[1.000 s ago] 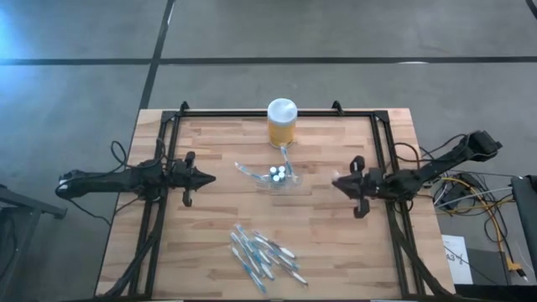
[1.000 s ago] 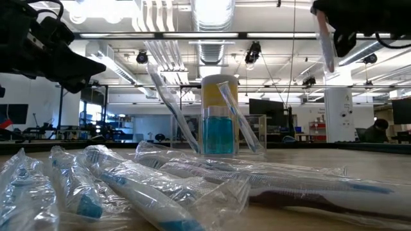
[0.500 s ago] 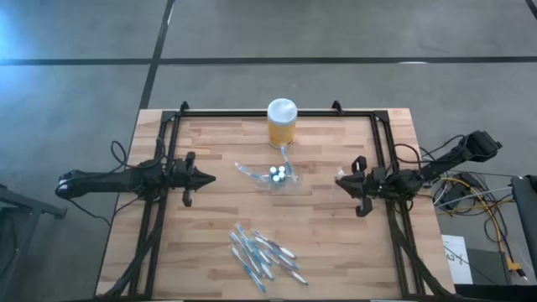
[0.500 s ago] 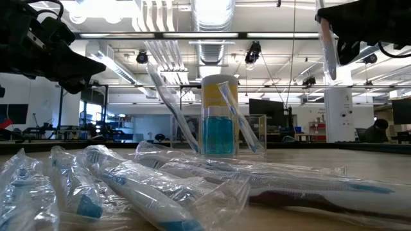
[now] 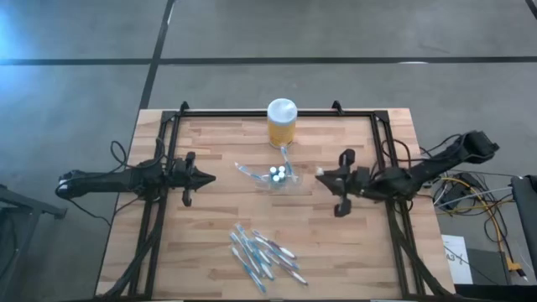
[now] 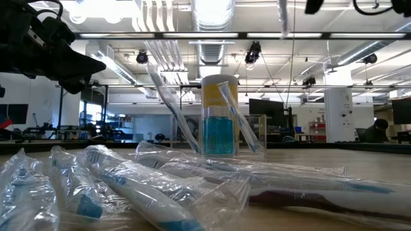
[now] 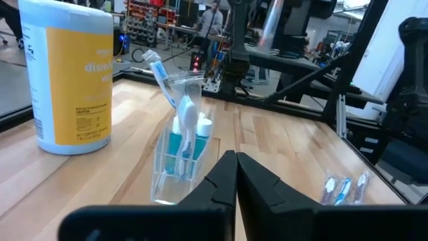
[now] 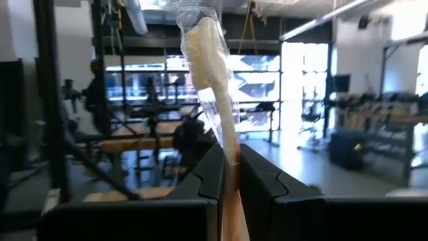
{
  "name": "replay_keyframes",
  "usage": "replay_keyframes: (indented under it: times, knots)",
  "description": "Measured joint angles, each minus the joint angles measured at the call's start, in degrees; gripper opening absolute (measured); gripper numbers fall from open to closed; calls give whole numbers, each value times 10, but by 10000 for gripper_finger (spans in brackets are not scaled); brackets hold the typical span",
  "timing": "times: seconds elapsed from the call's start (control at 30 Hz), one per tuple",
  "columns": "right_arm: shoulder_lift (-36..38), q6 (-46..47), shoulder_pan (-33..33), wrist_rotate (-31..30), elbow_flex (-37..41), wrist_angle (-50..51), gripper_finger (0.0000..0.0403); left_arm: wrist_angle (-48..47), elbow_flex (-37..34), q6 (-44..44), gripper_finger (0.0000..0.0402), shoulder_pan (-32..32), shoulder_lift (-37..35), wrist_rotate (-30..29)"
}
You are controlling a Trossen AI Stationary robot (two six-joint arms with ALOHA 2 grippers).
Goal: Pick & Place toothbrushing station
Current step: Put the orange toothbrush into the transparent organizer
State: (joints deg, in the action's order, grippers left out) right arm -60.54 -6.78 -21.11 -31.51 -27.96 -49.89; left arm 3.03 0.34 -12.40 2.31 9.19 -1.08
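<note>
On the yellow plastic jar with a white lid point(image 7: 65, 77), pale lettering is only partly readable: "disin" and "wi" are all that can be made out.

Nearest the front edge of the light wooden plank surface point(image 5: 336, 252) lies a loose heap of toothbrushes sealed in crinkled clear wrappers point(image 5: 264, 256).

At mid-surface stands the small clear plastic toothbrushing station point(image 5: 278, 176), slotted and box-shaped, holding blue-and-white toothbrushes point(image 7: 184, 120); it sits just in front of the yellow jar.

The left gripper point(image 5: 208, 177) hovers to the left of the station, fingers pressed together, empty.

The right gripper point(image 5: 322, 174) is right of the station, clamped on a wrapped cream-handled toothbrush point(image 8: 212, 73) that stands up between its fingers.
</note>
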Motion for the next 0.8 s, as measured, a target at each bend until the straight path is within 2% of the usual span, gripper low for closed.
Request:
replay_keyframes:
  times: [0.13, 0.27, 0.47, 0.67, 0.8]
  knots:
    - [-46, -20, 35, 0, -33, 0, 23, 5, 0, 6, 7, 0, 0, 0]
    - [-87, 3, 80, 17, -40, -8, 23, 11, 0, 14, 11, 0, 0, 0]
    - [-160, 47, 143, 96, -12, -131, 23, 11, 0, 21, 9, 0, 0, 0]
    - [-228, 76, 170, 93, 21, -184, 23, 12, 0, 22, 7, 0, 0, 0]
    - [-276, 83, 178, 79, 41, -253, 23, 13, 0, 22, 16, 0, 0, 1]
